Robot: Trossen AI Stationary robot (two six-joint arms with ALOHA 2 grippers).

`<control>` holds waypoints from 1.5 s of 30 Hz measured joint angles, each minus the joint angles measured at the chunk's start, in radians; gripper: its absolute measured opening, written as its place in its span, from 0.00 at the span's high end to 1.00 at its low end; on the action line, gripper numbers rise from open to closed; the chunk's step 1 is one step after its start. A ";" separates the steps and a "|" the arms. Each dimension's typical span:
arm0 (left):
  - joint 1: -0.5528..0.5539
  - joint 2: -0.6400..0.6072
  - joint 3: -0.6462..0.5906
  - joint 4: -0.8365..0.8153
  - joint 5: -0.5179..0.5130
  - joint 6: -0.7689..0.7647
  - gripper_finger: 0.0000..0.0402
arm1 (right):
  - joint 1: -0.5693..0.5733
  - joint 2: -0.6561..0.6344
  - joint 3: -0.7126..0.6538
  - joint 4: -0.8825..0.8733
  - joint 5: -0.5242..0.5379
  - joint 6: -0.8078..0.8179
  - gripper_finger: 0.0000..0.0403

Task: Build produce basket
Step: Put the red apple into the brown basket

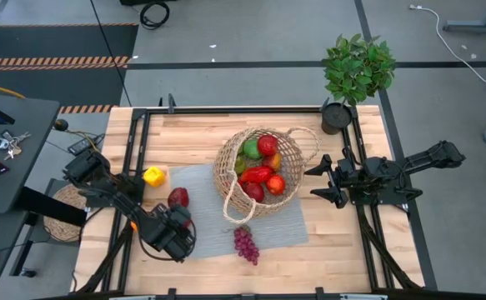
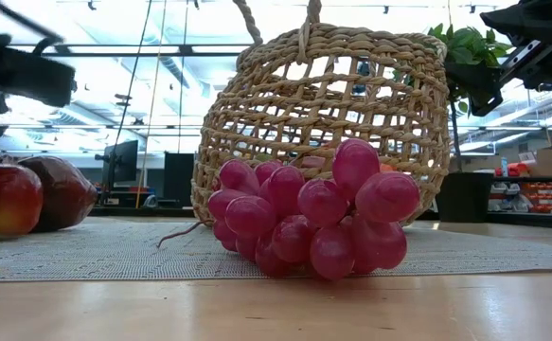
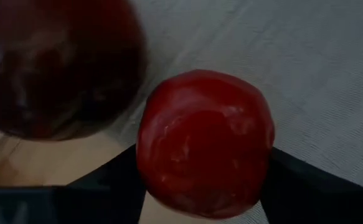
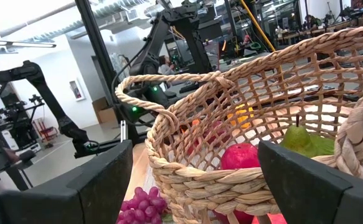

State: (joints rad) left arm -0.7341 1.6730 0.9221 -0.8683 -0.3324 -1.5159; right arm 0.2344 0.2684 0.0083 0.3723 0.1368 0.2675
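Wicker basket (image 1: 259,172) sits w/ fruit just off right hand (image 1: 319,182), which waits wide open, empty. Left hand (image 3: 200,186) half-shut round a red apple (image 3: 204,143), darker apple (image 3: 56,68) just beside; squeeze centred, lift straight.

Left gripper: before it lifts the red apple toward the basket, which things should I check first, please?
1. Red apple sits between the fingers of the left gripper, both touching its sides: ok.
2. Apple already off the mat: not ok, it rests there.
3. Dark red fruit lies close beside the apple and may get nudged: not ok.
4. Basket opening free from above: ok.
5. Right gripper open, beside the basket, off the likely path: ok.
6. Room left inside the basket: cannot tell.
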 joint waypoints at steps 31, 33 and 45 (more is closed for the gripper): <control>0.167 0.000 0.817 0.007 0.199 0.721 0.36 | 0.000 0.000 0.000 0.000 0.000 0.000 0.14; 0.173 0.000 0.865 0.028 0.155 0.795 0.36 | 0.000 0.000 0.000 0.000 0.000 0.000 0.14; 0.286 0.008 0.944 0.224 -0.104 1.368 0.35 | 0.000 0.000 0.000 0.000 0.000 0.000 0.14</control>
State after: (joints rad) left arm -0.4477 1.6810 1.8664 -0.6441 -0.4366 -0.1480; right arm 0.2340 0.2684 0.0083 0.3725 0.1368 0.2673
